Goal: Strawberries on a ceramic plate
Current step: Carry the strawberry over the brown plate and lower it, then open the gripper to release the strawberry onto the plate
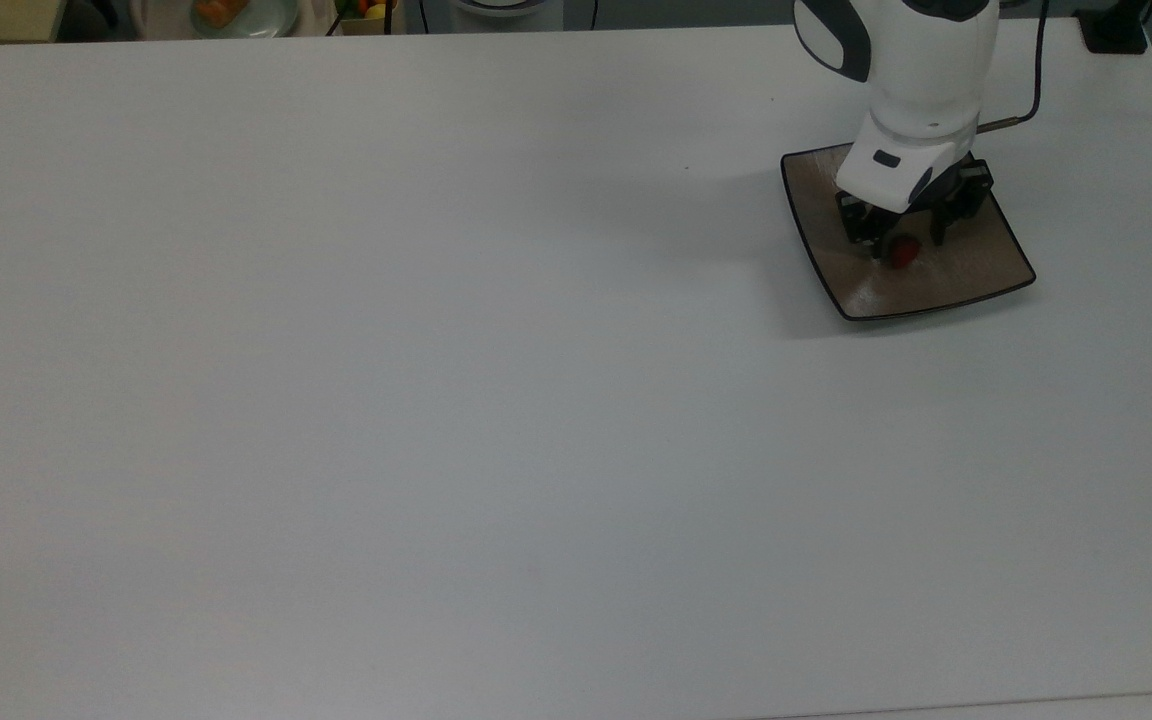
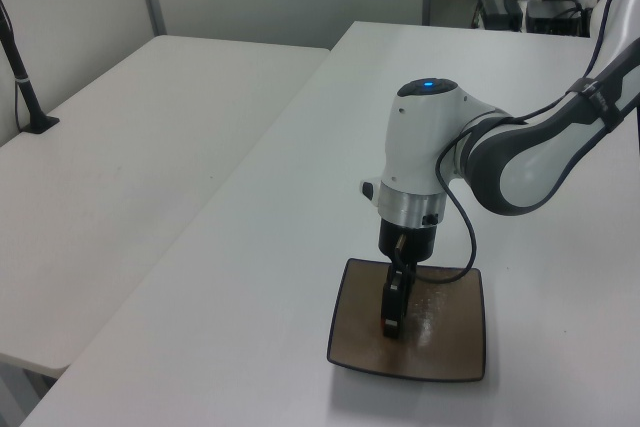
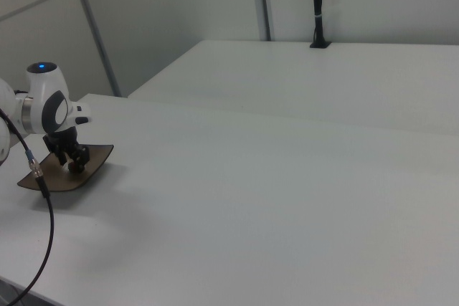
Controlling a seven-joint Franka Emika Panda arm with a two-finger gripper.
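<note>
While the hand [image 1: 898,243] hangs low over the ceramic plate [image 1: 976,272], its fingers stand apart on either side of the strawberry [image 1: 901,251], which lies on the plate's brown surface near its middle. That square plate sits on the white worktop [image 1: 436,400] close to the far right corner in the top view, just inside the right edge.

A large white table [image 1: 436,400] fills the scene. Beyond its far edge in the top view stands a pale round dish [image 1: 236,15] with orange food.
</note>
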